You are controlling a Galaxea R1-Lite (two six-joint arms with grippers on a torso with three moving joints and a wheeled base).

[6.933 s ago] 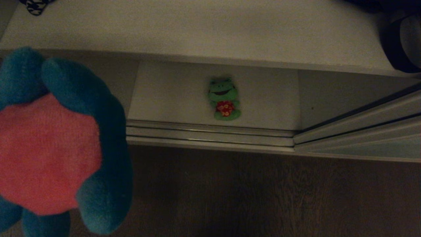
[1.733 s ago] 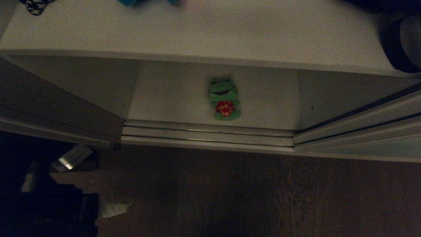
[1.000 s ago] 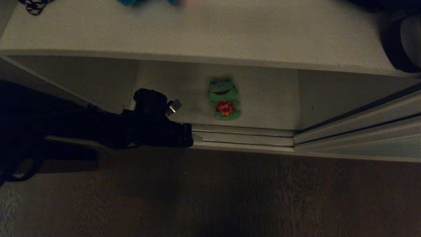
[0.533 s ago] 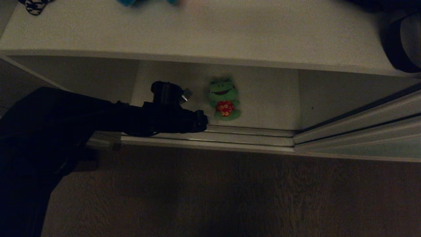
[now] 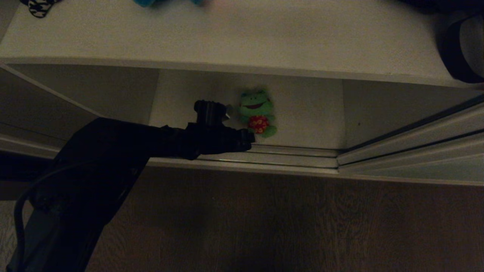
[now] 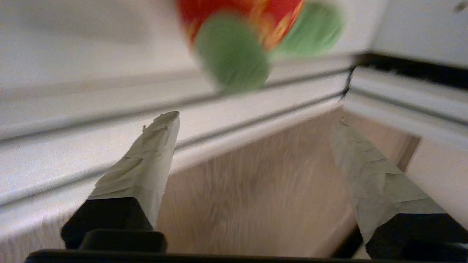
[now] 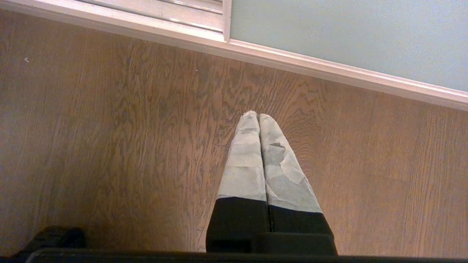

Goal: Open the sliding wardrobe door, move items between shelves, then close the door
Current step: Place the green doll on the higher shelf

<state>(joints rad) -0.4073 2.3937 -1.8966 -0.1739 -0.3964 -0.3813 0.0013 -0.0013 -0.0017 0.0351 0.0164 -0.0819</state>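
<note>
My left gripper (image 5: 249, 139) reaches in low from the left, over the floor rail (image 5: 287, 155), at the front edge of the bottom shelf (image 5: 310, 113). From the head view I have its tip just beside the green frog toy (image 5: 257, 112), at the toy's lower left, by its foot; I cannot tell from there whether it touches.

The left wrist view settles the jaws: they stand wide apart, with one taped finger (image 6: 146, 171) on one side and the other taped finger (image 6: 369, 175) well across from it, and only wooden floor (image 6: 256, 197) and rail between them. Nothing is held. The frog (image 6: 252, 40) lies beyond the fingertips, not between them; I see its green feet and red flowered belly just past the rail, blurred, closer to the line of the first finger than the second.

The frog lies flat on its back on the white bottom shelf, about mid-width, head toward the back of the wardrobe, feet toward the rail. The teal-blue toy (image 5: 147, 2) is up on the upper shelf (image 5: 264, 34), only its edge showing at the top of my head view.

The sliding wardrobe door (image 5: 427, 166) stands slid off to the right, leaving the compartment open.

My right gripper (image 7: 258, 116) hangs parked over bare floor beside the door's lower frame, its taped fingers pressed together, empty
</note>
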